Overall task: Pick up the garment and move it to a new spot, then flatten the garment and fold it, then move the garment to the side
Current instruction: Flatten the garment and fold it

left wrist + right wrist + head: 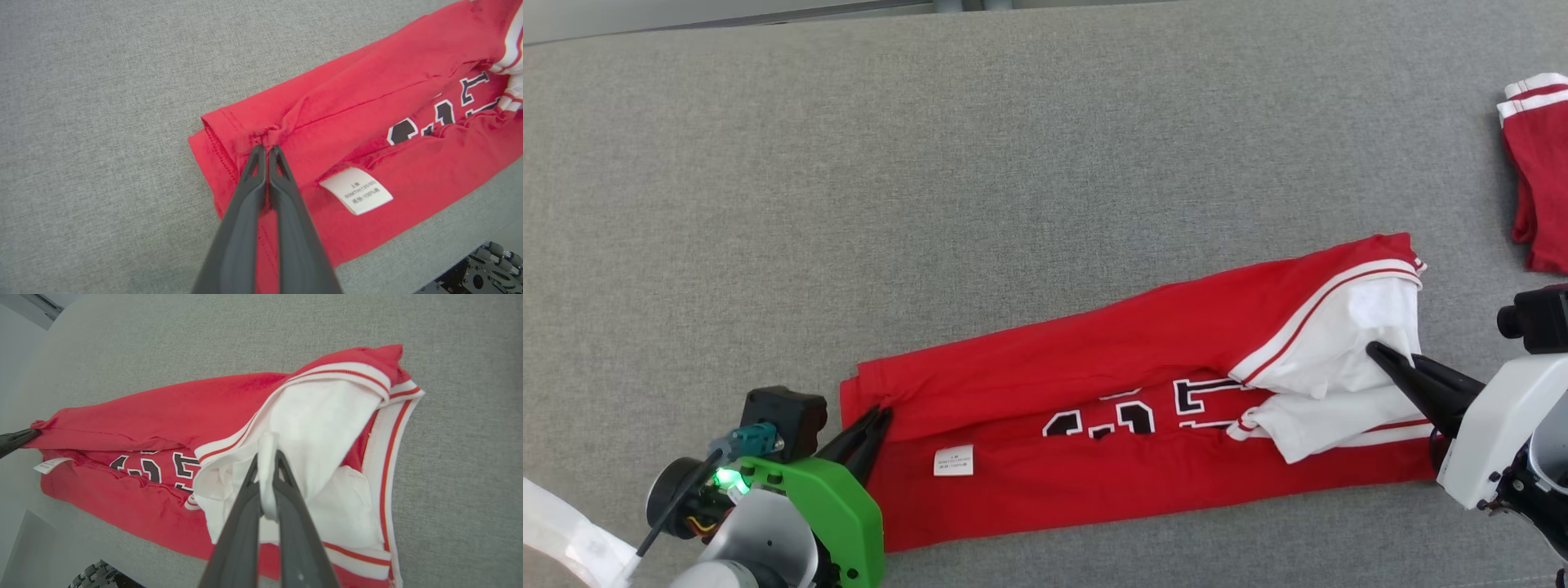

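The garment (1094,384), a red jersey with white trim and dark numerals, is lying as a long band across the near part of the grey surface (931,163). Its length is running from the robot's left to its right, tilted slightly away at the right end. One long side is lying folded lengthwise over the body of the garment, and the folded red panel is covering the upper part of the numerals. The left gripper (876,420) is being held closed on a small bunch of red cloth at the hem end, near the white label (953,461). The right gripper (1380,353) is being held closed on a pinch of white cloth at the striped end, and the fabric is being seen trapped between its fingers in the right wrist view. The step in hand is being judged as the folding step, with flattening apparently done and the move to the side not yet begun. The next move is being judged to call for both pinches to be lowered and let go together, so that the folded edge lies straight. The white end is bunching and is likely to need smoothing. A second red and white item (1539,163) is lying well apart at the far right edge and is not being touched.
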`<state>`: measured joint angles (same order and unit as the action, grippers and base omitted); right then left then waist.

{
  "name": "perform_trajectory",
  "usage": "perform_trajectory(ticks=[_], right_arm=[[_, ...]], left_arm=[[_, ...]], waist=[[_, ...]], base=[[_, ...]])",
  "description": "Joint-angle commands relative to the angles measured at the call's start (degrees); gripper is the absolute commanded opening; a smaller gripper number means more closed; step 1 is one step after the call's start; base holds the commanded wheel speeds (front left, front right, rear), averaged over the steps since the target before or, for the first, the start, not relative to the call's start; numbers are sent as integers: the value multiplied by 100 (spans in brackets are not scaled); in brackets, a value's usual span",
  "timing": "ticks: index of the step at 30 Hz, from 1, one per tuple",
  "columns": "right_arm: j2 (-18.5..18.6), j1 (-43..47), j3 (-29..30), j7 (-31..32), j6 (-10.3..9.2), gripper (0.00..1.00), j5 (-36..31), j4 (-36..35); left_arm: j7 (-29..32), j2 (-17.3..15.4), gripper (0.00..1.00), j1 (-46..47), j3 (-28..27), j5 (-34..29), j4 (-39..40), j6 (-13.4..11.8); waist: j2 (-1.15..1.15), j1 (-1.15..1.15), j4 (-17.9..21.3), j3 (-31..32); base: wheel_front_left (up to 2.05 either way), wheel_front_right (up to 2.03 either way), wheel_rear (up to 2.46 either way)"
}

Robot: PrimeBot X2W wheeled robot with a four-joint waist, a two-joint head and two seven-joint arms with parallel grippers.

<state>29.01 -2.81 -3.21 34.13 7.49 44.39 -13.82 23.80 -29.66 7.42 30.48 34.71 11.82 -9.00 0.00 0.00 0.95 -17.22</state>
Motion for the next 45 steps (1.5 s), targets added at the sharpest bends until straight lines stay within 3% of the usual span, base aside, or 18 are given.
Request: perform_trajectory(ticks=[1,2,5,11,17,22,28,36,45], right_arm=[[-32,42,32,-64,0,80,-83,72],[-32,66,-4,-59,0,100,-137,141],[7,125,-69,-21,0,100,-293,335],[33,196,53,-30,0,100,-371,425],[76,75,590,127,0,100,-636,149],[-47,-184,321,468,-1,100,-1188,562],[-69,-207,265,461,-2,100,-1758,1198],[-227,-319,322,530,-1,100,-1697,1717],[-767,-669,103,543,9,100,-1202,2756]], left_arm=[[-88,-15,48,-94,-53,-9,-22,-41],[-136,20,100,-117,-42,7,-37,-28],[-211,69,100,-230,43,-18,-163,-28],[-483,95,100,-621,-2,-126,-505,-359],[-1949,351,100,-933,-531,-537,-389,-961],[-2872,832,100,-917,-504,-774,-619,-1173],[-3603,1360,100,-965,-334,-837,-1181,-1143],[-3902,1805,100,-878,-590,-944,-1464,-1057],[-3898,2334,100,-847,-1107,-1575,-1289,-600]], waist=[[0,0,12,16],[0,0,17,26],[0,0,30,67],[0,0,48,169],[0,0,32,167],[0,0,-94,85],[0,0,-297,58],[0,0,-438,-12],[0,0,-631,-28]], base=[[0,0,0],[0,0,0],[0,0,0],[0,0,0],[0,0,0],[0,0,0],[0,0,0],[0,0,0],[0,0,0]])
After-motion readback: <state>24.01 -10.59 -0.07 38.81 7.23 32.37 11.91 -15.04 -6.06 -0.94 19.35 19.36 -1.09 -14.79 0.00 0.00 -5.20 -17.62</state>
